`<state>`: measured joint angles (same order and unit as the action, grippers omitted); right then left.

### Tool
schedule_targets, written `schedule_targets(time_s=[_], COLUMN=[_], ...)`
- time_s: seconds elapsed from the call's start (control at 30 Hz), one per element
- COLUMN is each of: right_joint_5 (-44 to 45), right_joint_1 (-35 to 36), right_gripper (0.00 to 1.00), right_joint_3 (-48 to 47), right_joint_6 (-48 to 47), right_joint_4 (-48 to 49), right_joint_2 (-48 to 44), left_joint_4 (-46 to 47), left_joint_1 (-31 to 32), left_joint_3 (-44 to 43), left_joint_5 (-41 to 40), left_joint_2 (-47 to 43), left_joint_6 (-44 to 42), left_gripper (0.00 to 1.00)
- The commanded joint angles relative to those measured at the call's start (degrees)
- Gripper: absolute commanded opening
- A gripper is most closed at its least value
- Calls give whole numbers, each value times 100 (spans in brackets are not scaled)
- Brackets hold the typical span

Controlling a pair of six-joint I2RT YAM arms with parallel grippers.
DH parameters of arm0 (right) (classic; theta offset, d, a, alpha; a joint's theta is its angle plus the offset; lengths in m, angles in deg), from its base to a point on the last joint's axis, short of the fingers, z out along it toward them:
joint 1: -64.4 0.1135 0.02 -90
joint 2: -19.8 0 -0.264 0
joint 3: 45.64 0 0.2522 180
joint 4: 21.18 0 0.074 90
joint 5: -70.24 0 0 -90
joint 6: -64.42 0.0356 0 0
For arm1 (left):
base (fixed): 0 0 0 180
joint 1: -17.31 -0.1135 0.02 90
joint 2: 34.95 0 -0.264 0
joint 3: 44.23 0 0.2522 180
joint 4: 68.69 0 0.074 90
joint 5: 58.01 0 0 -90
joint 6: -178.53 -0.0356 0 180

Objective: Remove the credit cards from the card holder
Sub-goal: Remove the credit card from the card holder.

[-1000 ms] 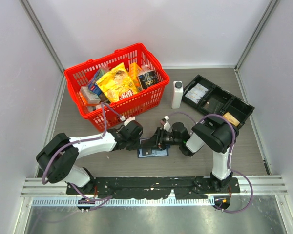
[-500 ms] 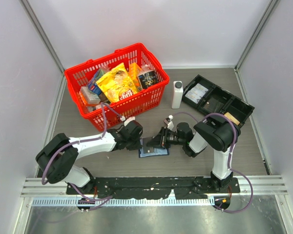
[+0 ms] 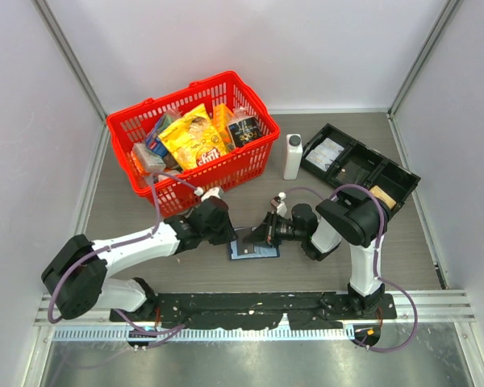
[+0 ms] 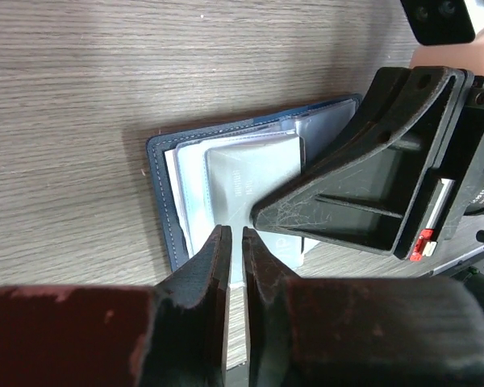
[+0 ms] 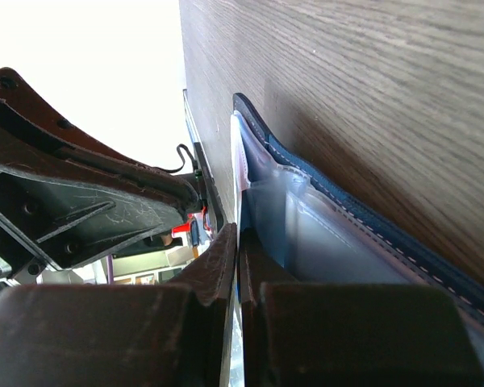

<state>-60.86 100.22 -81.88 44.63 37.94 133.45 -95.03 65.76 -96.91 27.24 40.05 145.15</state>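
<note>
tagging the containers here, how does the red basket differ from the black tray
The red basket is deep, with lattice walls; the black tray is shallow and split into compartments. The basket is heaped with colourful snack packets; the tray holds only a few small flat items. The basket sits left of the white bottle, the tray right of it. Both rest on the table.

Top external camera is looking down from high above and behind the near edge of the table (image 3: pixel 436 242), from far off, taking in the whole surface.

Left wrist camera is sitting just behind the left gripper (image 4: pixel 234 234), facing steeply down, very near the open card holder (image 4: pixel 226 161). The right gripper (image 4: pixel 266 216) is filling its right side.

Right wrist camera is skimming low along the tabletop, almost edge-on to the card holder.

All three views are sharing the card holder.
</note>
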Motion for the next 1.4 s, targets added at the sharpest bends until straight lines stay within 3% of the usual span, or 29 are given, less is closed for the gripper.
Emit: schedule_targets(time_s=[0.0, 0.2, 0.37, 0.53, 0.6, 0.97, 1.37], right_joint_5=[-65, -47, -29, -29, -38, -21, -144], right_joint_1=[-22, -22, -22, -22, -22, -101, -364], right_gripper=[8, 8, 9, 33, 36, 30, 21], right_joint_3=[-72, -99, -116, -151, -169, -231, -81], right_joint_6=[-96, -105, -253, -289, -289, -922, -1045], right_joint_4=[455, 376, 95, -151, -230, -1531, -1663], right_joint_2=[70, 88, -9, -184, -272, -1011, -1239], left_joint_4=[256, 309, 125, 19, -34, -394, -421], left_joint_1=[-19, -19, -19, -19, -19, -11, -19], left_joint_3=[-142, -213, -204, -178, -204, -353, -371], left_joint_5=[115, 264, 212, 159, 150, 27, 36], left_joint_2=[163, 734, 972, 1095, 1165, 1342, 1368], left_joint_6=[-46, -46, -20, -28, -28, -90, -116], left_gripper=[11, 1, 0, 0, 0, 0, 0])
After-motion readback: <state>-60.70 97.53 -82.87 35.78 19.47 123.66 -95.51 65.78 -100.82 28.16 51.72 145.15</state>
